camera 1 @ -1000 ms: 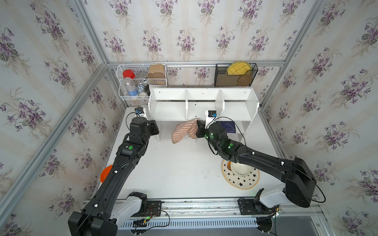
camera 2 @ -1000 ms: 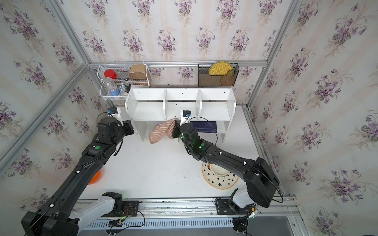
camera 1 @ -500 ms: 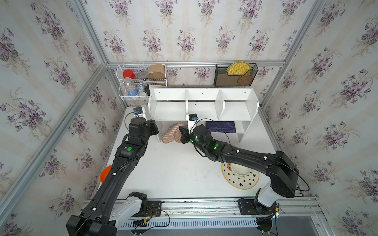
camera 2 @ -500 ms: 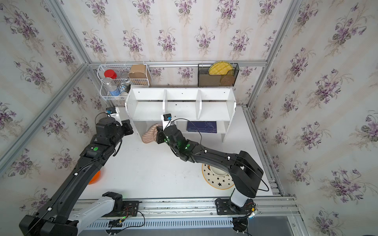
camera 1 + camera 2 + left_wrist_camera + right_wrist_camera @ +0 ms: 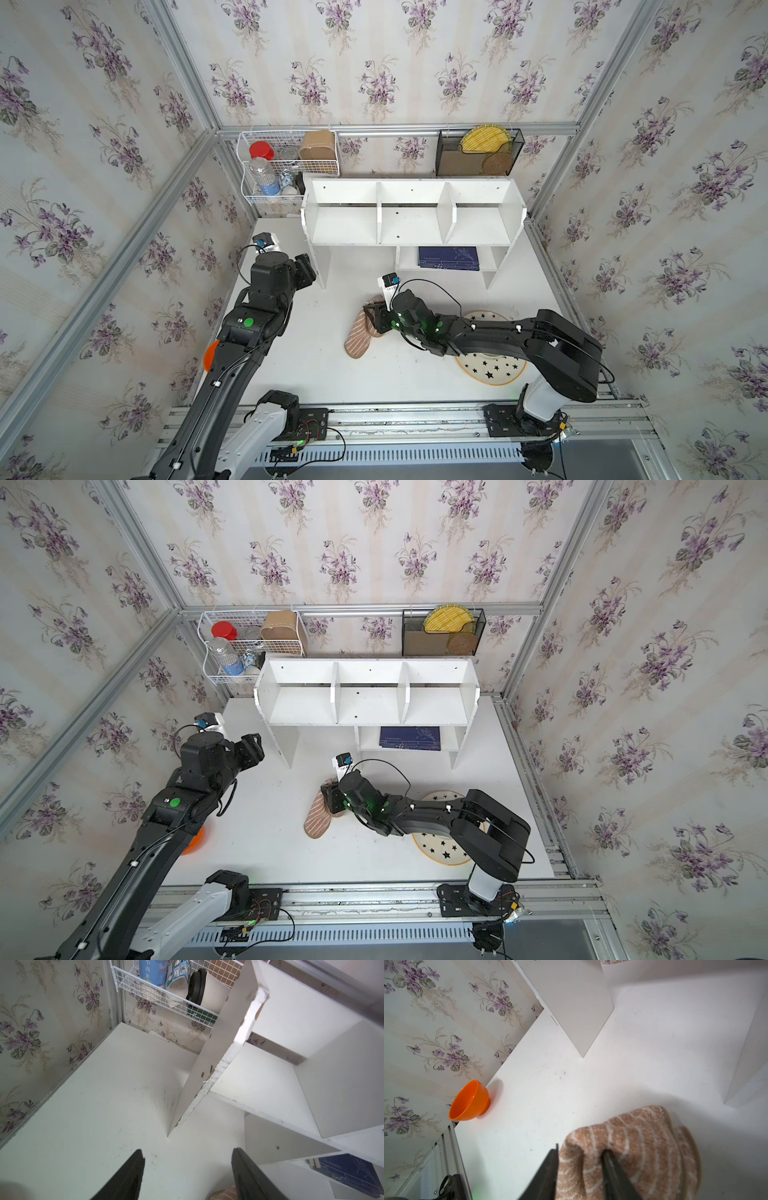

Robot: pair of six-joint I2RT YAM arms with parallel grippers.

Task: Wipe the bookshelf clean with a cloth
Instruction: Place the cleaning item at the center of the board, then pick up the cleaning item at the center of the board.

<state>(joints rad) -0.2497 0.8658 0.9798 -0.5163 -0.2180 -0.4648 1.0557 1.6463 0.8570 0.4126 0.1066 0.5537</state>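
Cloth (image 5: 358, 336): tan, white-striped, crumpled on table (image 5: 324, 374); right jaws parted astride its fold; left jaws wide apart.

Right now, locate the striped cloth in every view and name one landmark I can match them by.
Top view: cloth on the table, mid-picture, before the bookshelf.
Top view: cloth in the same spot, just left of centre.
Left wrist: only a scrap, beside a finger of the left claw.
Right wrist: close up, a fold between the right claw's fingers.
Shared landmark: the bookshelf's leg panel nearest the left arm.
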